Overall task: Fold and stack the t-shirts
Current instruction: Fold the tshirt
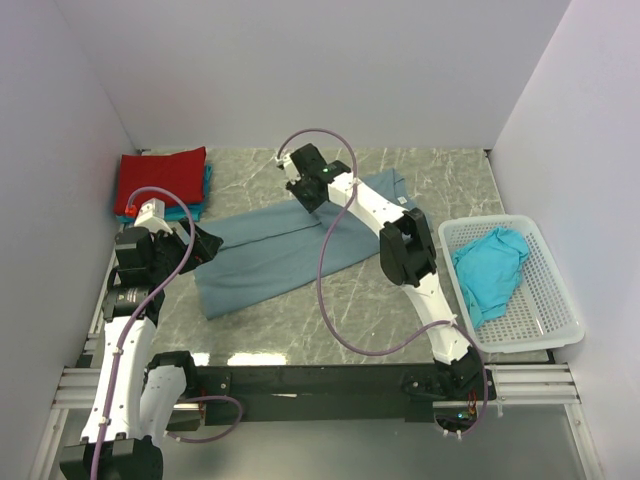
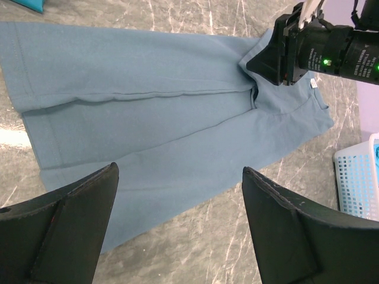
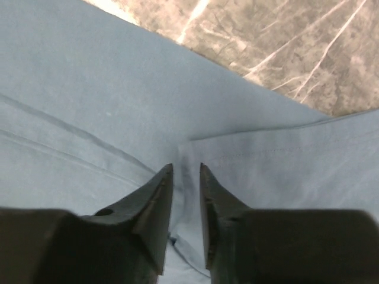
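The left arm is standing closest to the overhead camera, rising from its base at the near-left corner and bending in toward the middle. The right arm is reaching from the near-right corner out across the marble-patterned table.

The slate-blue t-shirt is lying flat in the middle of the table, running at a slant from near left to far right, with its sides folded in so that it is forming a long band. The white perforated basket is sitting at the right edge of the table, close beside that shirt. A turquoise t-shirt is lying crumpled inside the basket. At the far-left corner a folded red t-shirt is resting on top of folded teal t-shirts, whose edges are showing beneath it.

The left gripper is hovering over the near-left end of the slate-blue shirt with its jaws spread wide and holding nothing. The right gripper is pointing down at the middle of the shirt, its jaws slightly parted and blue cloth showing through the narrow gap. A white neck label is showing near the shirt's far-right end.
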You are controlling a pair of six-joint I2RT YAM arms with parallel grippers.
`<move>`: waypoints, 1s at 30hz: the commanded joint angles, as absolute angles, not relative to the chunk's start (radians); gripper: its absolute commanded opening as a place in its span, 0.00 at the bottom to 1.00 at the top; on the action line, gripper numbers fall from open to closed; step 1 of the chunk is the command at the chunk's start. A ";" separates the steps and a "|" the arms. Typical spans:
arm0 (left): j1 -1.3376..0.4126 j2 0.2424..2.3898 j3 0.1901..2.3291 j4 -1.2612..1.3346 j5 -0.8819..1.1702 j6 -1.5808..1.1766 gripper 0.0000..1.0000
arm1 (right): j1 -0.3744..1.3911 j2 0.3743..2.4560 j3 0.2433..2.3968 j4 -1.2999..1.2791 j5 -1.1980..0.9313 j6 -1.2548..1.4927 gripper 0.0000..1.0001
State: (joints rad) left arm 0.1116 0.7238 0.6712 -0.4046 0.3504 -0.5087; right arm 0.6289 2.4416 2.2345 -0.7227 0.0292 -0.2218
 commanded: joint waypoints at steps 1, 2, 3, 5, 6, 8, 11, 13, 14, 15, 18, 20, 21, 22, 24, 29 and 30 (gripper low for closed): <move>0.107 0.723 0.667 -0.368 0.356 -0.491 0.90 | 0.637 2.393 2.307 -0.735 0.009 -0.219 0.33; 0.107 0.723 0.667 -0.368 0.357 -0.492 0.90 | 0.638 2.382 2.306 -0.744 0.003 -0.222 0.34; 0.107 0.723 0.666 -0.368 0.354 -0.491 0.90 | 0.637 2.369 2.299 -0.745 0.003 -0.230 0.34; 0.109 0.721 0.667 -0.370 0.354 -0.492 0.90 | 0.635 2.274 2.235 -0.759 -0.128 -0.271 0.35; 0.109 0.719 0.667 -0.370 0.356 -0.491 0.90 | 0.635 2.273 2.209 -0.771 -0.129 -0.303 0.36; 0.109 0.713 0.667 -0.368 0.357 -0.491 0.90 | 0.638 2.182 2.139 -0.810 -0.346 -0.433 0.41; 0.109 0.689 0.670 -0.367 0.364 -0.485 0.90 | 0.669 2.039 1.926 -0.816 -0.571 -0.645 0.52; 0.109 0.654 0.676 -0.371 0.350 -0.483 0.90 | 0.710 1.927 1.707 -0.755 -0.621 -0.818 0.54; 0.110 0.637 0.676 -0.373 0.342 -0.482 0.90 | 0.768 1.890 1.630 -0.720 -0.618 -0.860 0.56; 0.109 0.620 0.680 -0.374 0.334 -0.483 0.90 | 0.803 1.855 1.489 -0.678 -0.594 -0.899 0.58; 0.109 0.552 0.706 -0.406 0.267 -0.500 0.90 | 0.958 1.757 1.324 -0.511 -0.429 -0.998 0.65; 0.110 0.512 0.751 -0.469 0.214 -0.508 0.90 | 1.038 1.750 1.249 -0.397 -0.304 -0.986 0.65; 0.110 0.517 0.797 -0.492 0.204 -0.505 0.90 | 1.099 1.773 1.240 -0.359 -0.191 -0.974 0.65; 0.109 0.528 0.814 -0.511 0.198 -0.506 0.90 | 1.120 1.788 1.244 -0.291 -0.134 -0.942 0.65; 0.109 0.529 0.845 -0.548 0.195 -0.509 0.90 | 1.159 1.853 1.297 -0.252 -0.019 -0.914 0.65; 0.110 0.534 0.865 -0.572 0.227 -0.526 0.90 | 1.173 1.986 1.428 -0.232 0.107 -0.865 0.64; 0.109 0.534 0.867 -0.578 0.238 -0.528 0.90 | 1.172 1.996 1.428 -0.227 0.113 -0.870 0.64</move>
State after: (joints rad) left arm 0.1116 0.5278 0.8368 -0.5331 0.2298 -0.5167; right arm 1.1839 1.9747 1.3697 -0.3248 -0.0330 -0.8875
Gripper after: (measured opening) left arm 0.902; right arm 0.643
